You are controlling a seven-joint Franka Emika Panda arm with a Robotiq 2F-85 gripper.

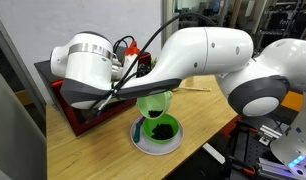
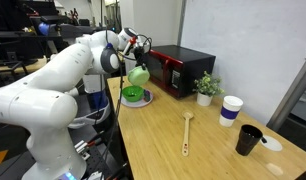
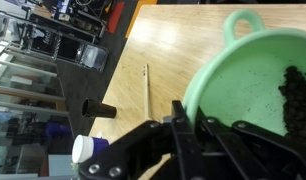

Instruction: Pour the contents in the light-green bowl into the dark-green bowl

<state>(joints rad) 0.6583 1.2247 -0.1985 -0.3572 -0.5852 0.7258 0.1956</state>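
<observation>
- Gripper (image 3: 191, 128): jaws pinched shut on the near rim of the light-green bowl (image 3: 255, 88), as seen in the wrist view
- Light-green bowl: held clear of the table and steeply tilted in both exterior views, with its mouth turned down toward the dark-green bowl (image 1: 143, 129) just beneath it; a small loop tab (image 3: 243, 22) projects from the rim to one side of the jaws
- Contents (image 3: 293, 100): dark loose bits lie against the inner wall of the light-green bowl in the wrist view; in an exterior view a dark heap (image 1: 165, 130) also fills the middle of the dark-green bowl
- Dark-green bowl: upright on a white round plate (image 1: 158, 151) near the table edge closest to the robot base
- Arm (image 1: 198, 55): white links reach over the plate; black cables run along the wrist
- Table (image 2: 198, 165): pale wood; a red-fronted microwave oven (image 2: 178, 68) stands just behind the two bowls
- Far end of the table, well apart from the bowls: a small potted plant (image 2: 204, 87) beside the microwave oven, a white cup with a blue band (image 2: 230, 110), a black cup (image 2: 249, 140), and a wooden spoon (image 2: 187, 132) lying flat on the bare wood
</observation>
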